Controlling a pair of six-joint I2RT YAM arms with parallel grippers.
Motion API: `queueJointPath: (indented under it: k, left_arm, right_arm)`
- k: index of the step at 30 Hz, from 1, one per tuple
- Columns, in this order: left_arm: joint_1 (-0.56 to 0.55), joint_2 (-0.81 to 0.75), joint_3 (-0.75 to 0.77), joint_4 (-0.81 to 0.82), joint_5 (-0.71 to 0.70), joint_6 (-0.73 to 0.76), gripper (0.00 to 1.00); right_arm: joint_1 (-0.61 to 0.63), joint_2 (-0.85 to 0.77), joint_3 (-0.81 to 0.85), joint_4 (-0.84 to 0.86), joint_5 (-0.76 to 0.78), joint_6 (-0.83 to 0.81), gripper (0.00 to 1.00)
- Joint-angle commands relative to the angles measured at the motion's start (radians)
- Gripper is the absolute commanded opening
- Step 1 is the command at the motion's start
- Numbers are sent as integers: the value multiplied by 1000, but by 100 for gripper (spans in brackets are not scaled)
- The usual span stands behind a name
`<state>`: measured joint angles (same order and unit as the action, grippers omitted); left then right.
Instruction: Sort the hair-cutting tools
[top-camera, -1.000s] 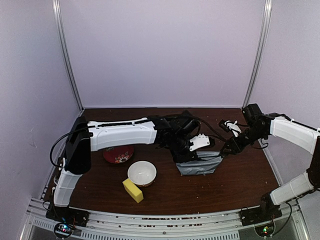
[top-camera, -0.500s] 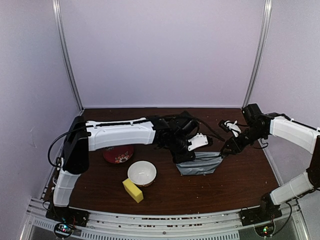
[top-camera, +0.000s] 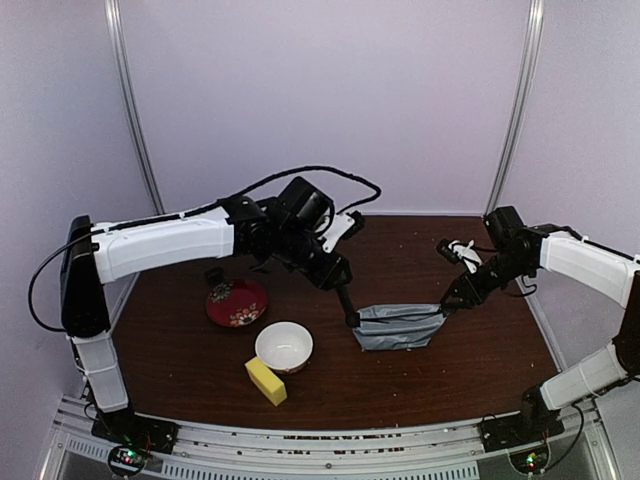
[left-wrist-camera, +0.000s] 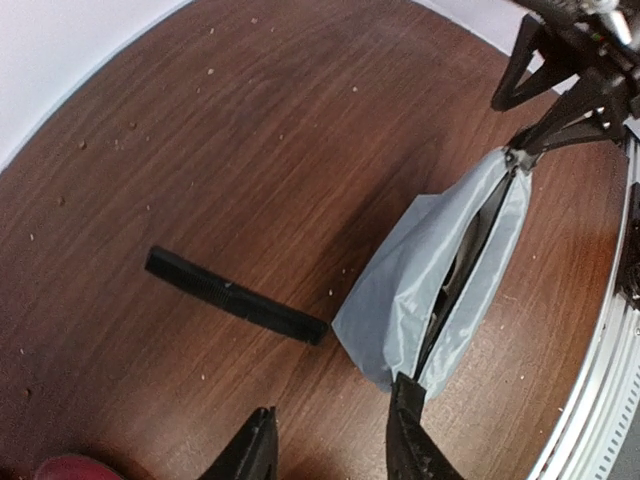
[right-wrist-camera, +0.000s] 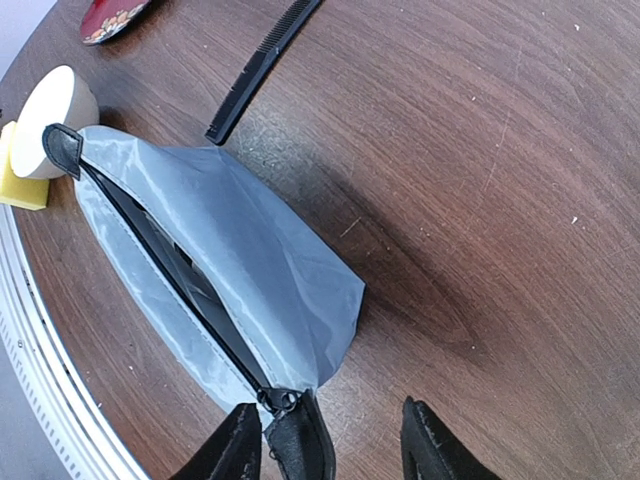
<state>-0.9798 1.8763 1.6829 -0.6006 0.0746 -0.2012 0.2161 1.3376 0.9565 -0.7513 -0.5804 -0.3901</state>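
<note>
Comb and pouch, seen from the left wrist. The comb (left-wrist-camera: 235, 297) is slim, flat and matt black. It lies flat on the brown table (left-wrist-camera: 250, 130) just ahead of the left gripper (left-wrist-camera: 330, 450) and to its left. Its long axis runs crosswise to the fingers, and its right end points at the corner of the grey pouch (left-wrist-camera: 395, 290), just beside it. Fine teeth line one long edge in the right wrist view. The left gripper hangs above the table with its jaws partly apart and nothing between them. The right gripper (right-wrist-camera: 330, 440) has its jaws partly apart around the pouch's black zip-end tab; whether they pinch it cannot be told. The pouch's mouth gapes
</note>
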Motion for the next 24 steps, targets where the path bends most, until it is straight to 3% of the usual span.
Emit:
queueJointPath:
  k: [1, 7, 12, 17, 18, 20, 22, 24]
  left_arm:
    - [11, -10, -89, 39, 22, -116, 36]
    - [38, -64, -155, 7, -54, -71, 33]
    - [134, -160, -140, -49, -173, 33, 33]
    - [243, -258, -172, 14, -278, 113, 30]
    - [265, -275, -164, 7, -245, 118, 23]
    - [287, -312, -112, -61, -179, 132, 22]
    - [288, -374, -139, -27, -229, 138, 25]
    - [289, -439, -248, 105, -313, 150, 34]
  right_arm:
    - [-4, -10, 30, -16, -28, -10, 48]
    - [17, -113, 67, 6, 55, -13, 48]
    - [201, -116, 178, -17, 204, -24, 51]
    - [368, 57, 329, -13, 316, 18, 51]
    - [387, 110, 370, -19, 349, 34, 51]
    - [411, 207, 452, -27, 380, 62, 53]
    - [418, 294, 520, -6, 350, 95, 54]
    - [419, 412, 613, 10, 333, 154, 56]
